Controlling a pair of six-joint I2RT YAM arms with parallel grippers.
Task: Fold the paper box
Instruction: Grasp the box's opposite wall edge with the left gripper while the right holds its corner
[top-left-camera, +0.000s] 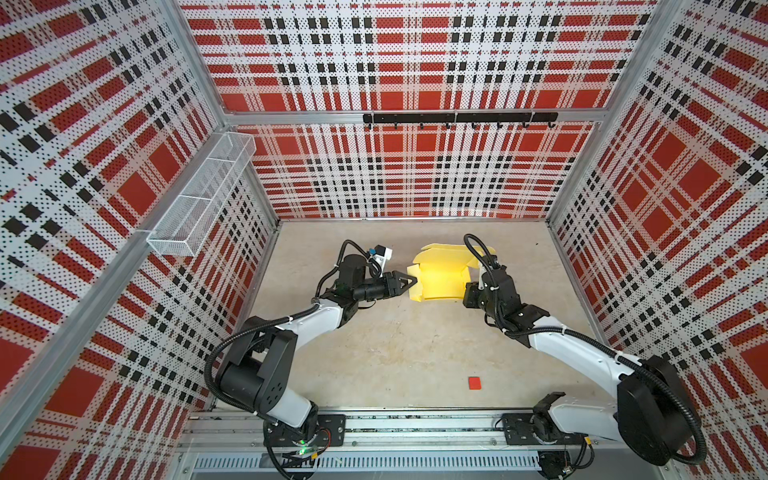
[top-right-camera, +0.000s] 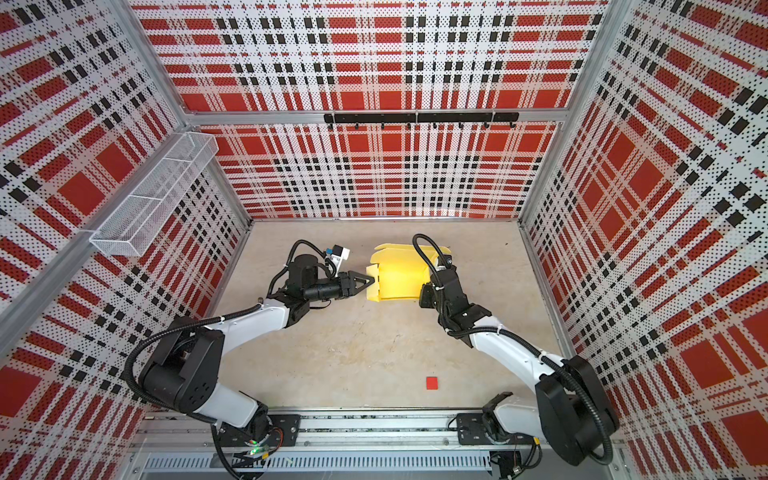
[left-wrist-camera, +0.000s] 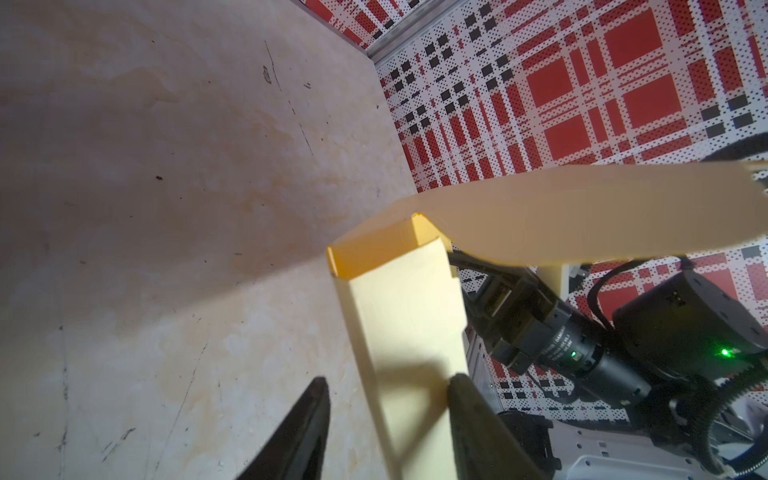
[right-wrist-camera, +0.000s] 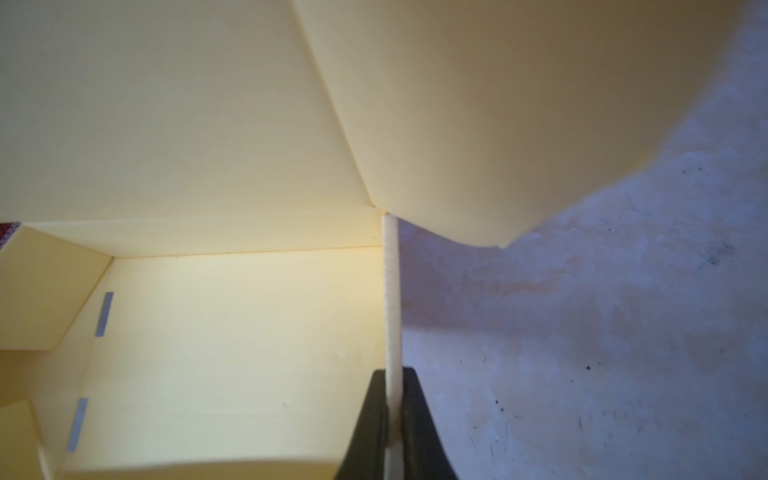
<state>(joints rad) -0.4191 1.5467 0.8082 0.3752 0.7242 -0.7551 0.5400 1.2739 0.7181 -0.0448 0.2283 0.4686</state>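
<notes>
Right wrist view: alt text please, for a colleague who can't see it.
The right claw is shut on an upright edge of the pale yellow paper box. Inside are two slits; a rounded flap hangs over it, with the table beside.

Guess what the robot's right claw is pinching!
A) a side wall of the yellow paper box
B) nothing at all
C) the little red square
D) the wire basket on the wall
A: in the right wrist view the right gripper is shut on a thin upright wall of the paper box, with the card squeezed in between.
</notes>
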